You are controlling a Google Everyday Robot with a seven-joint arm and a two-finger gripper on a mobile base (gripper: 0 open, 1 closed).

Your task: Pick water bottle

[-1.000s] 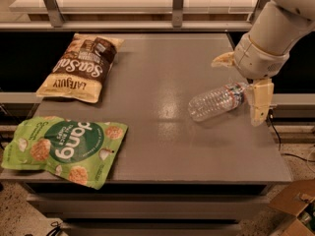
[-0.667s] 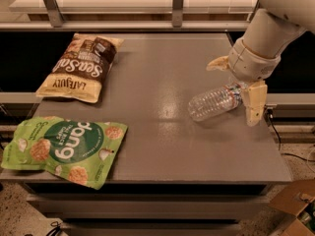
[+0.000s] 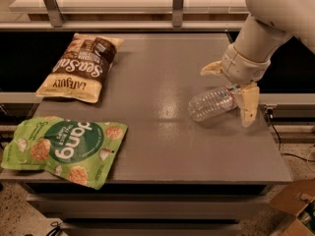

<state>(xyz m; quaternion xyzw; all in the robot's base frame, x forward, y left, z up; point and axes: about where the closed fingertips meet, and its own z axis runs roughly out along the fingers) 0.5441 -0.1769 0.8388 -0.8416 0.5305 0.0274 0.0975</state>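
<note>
The cream-coloured two-finger gripper hangs low over the right side of the table, at about 3 o'clock from its centre. Its fingers stand wide apart, one at 10 o'clock of the wrist and one at 5 o'clock, clamped on nothing. Over the last second it has slid a little toward 8 o'clock along the bottle's length, so the jaws now straddle more of the neck end.

The small clear ribbed plastic water bottle lies on its side on the flat grey table. Its base points to 8 o'clock and its capped end to 2 o'clock, tucked between the fingers. It has hardly shifted, so it looks untouched and not yet gripped. I judge the approach nearly finished: the next step is to close the jaws across the neck. A round bottle lying loose may roll away if one finger meets it first.

The white arm rises from the wrist toward 1 o'clock and out of view.

Well apart lie the brown and cream sea-salt snack bag at 10 o'clock and the green snack bag at 8 o'clock, both unmoved and clear of the grasp.
</note>
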